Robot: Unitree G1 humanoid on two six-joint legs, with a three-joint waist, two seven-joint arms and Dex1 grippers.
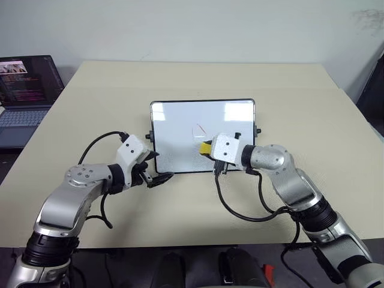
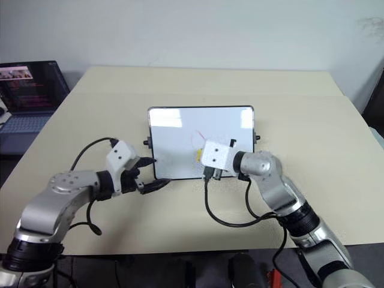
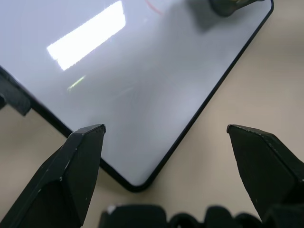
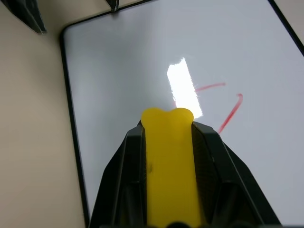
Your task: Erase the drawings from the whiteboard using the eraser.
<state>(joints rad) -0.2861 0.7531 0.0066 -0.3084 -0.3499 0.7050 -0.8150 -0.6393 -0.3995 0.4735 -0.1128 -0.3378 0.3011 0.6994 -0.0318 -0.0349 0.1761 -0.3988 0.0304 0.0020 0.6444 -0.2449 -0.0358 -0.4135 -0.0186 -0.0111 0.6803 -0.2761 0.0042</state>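
The whiteboard (image 1: 177, 123) lies flat in the middle of the table, with its black frame and side knobs showing. Thin red drawings (image 4: 223, 102) sit near its centre, also seen as faint red marks (image 1: 198, 129). My right gripper (image 4: 167, 128) is shut on the yellow eraser (image 4: 168, 161), which sticks out past the fingertips over the board, just short of the red marks. In the head view the eraser (image 1: 205, 147) hovers over the board's near half. My left gripper (image 3: 166, 128) is open at the board's near left corner (image 1: 157, 179), with that corner between its fingers.
An open laptop (image 1: 27, 90) stands off the table's far left corner. The beige table (image 1: 300, 78) spreads wide around the board on all sides. Black cables loop from both wrists over the table's near part.
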